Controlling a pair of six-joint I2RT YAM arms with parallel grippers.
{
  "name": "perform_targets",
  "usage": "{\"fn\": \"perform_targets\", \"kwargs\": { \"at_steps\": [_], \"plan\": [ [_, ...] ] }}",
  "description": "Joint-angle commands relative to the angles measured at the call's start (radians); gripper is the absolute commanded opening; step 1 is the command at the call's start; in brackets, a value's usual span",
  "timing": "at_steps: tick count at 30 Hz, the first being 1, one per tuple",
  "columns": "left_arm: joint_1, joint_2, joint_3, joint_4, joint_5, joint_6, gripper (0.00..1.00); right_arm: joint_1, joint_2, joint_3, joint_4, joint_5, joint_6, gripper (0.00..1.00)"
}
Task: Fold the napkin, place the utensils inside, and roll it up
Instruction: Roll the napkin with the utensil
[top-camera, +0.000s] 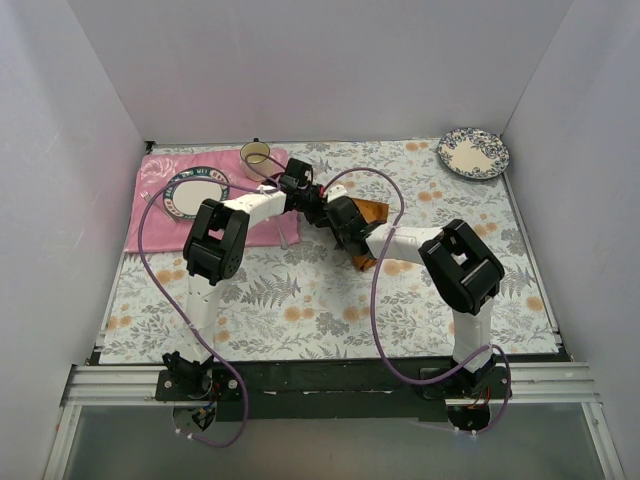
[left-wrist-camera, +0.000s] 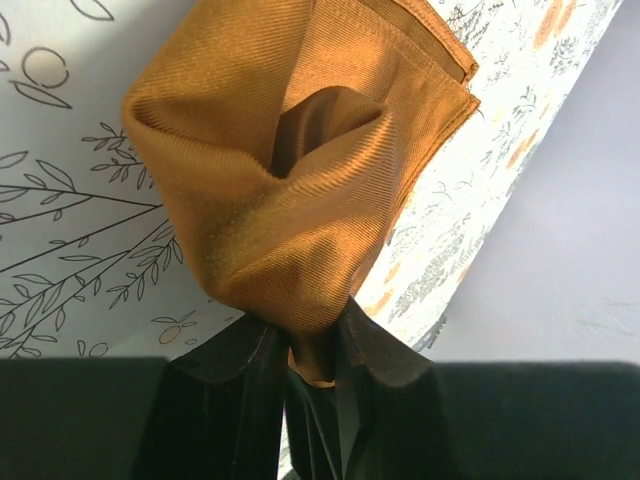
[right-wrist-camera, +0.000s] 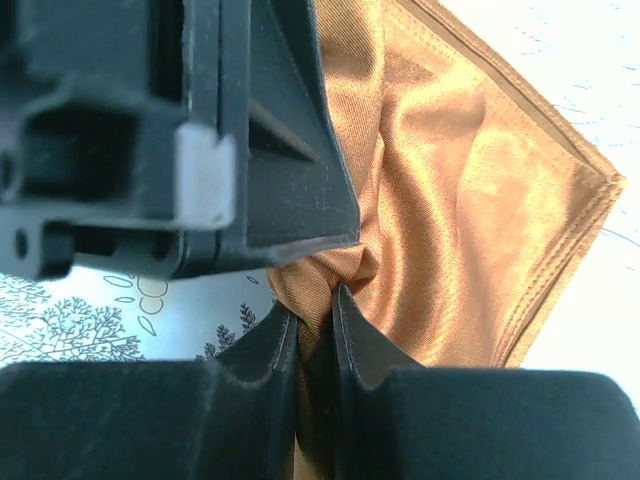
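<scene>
Napkin (left-wrist-camera: 290, 180) sits mid-table, bunched between the two arms, just right of the pink placemat (top-camera: 150, 215). How much of it is lifted we cannot tell. Left gripper (left-wrist-camera: 312, 350) is clenched on a gathered tuck of the cloth, which balloons out above the fingers. Right gripper (right-wrist-camera: 315, 310) is pinched on another tuck, jaws nearly together with the cloth between them, and the left gripper's body is just beside it in the right wrist view. We cannot pick out the spoon.

Risks as we judge them: the two grips are close together on crumpled, shiny fabric, so drawing them apart may let one tuck slide out. Either pinch may hold several layers, giving a skewed or wadded fold instead of a flat one. The wrists crowd each other and could knock together on any turn. The cloth might also drag across the table (top-camera: 300, 290).

Writing: the plate (top-camera: 195, 192) on the placemat has rim lettering too small to read. We see no brands.
</scene>
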Motion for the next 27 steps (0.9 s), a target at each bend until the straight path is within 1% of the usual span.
{"fn": "perform_targets", "kwargs": {
  "at_steps": [1, 3, 4, 6, 8, 13, 18, 20, 21, 22, 23, 24, 25, 27],
  "plan": [
    [0.001, 0.020, 0.006, -0.145, -0.099, 0.097, 0.32, -0.051, 0.005, -0.017, -0.057, -0.192, 0.048, 0.01],
    [0.001, 0.011, 0.009, -0.143, -0.104, 0.107, 0.42, -0.064, 0.004, -0.006, -0.082, -0.255, 0.062, 0.01],
    [0.001, -0.004, 0.007, -0.143, -0.115, 0.115, 0.51, -0.078, 0.001, -0.001, -0.092, -0.275, 0.075, 0.01],
    [0.001, -0.023, 0.003, -0.147, -0.132, 0.140, 0.56, -0.094, -0.006, 0.005, -0.100, -0.318, 0.091, 0.01],
    [0.002, -0.055, -0.005, -0.159, -0.149, 0.163, 0.60, -0.120, -0.013, 0.009, -0.116, -0.387, 0.118, 0.01],
    [0.021, -0.154, -0.065, -0.156, -0.196, 0.193, 0.62, -0.164, -0.022, 0.034, -0.149, -0.529, 0.157, 0.01],
    [0.051, -0.265, -0.199, -0.058, -0.175, 0.154, 0.66, -0.204, 0.000, 0.071, -0.166, -0.675, 0.187, 0.01],
    [0.053, -0.279, -0.226, -0.030, -0.169, 0.144, 0.66, -0.229, 0.013, 0.072, -0.163, -0.718, 0.195, 0.01],
    [0.054, -0.279, -0.229, -0.004, -0.144, 0.141, 0.68, -0.236, 0.028, 0.071, -0.150, -0.765, 0.206, 0.01],
    [0.055, -0.277, -0.232, 0.013, -0.132, 0.137, 0.71, -0.250, 0.036, 0.065, -0.144, -0.787, 0.210, 0.01],
    [0.055, -0.274, -0.232, 0.028, -0.123, 0.132, 0.72, -0.253, 0.042, 0.062, -0.138, -0.806, 0.213, 0.01],
    [0.055, -0.258, -0.220, 0.044, -0.112, 0.129, 0.73, -0.258, 0.047, 0.057, -0.132, -0.821, 0.213, 0.01],
    [0.056, -0.245, -0.207, 0.044, -0.100, 0.126, 0.77, -0.258, 0.045, 0.040, -0.118, -0.821, 0.212, 0.01],
    [0.056, -0.228, -0.184, 0.056, -0.070, 0.121, 0.77, -0.259, 0.042, 0.028, -0.107, -0.835, 0.216, 0.01]
  ]
}}
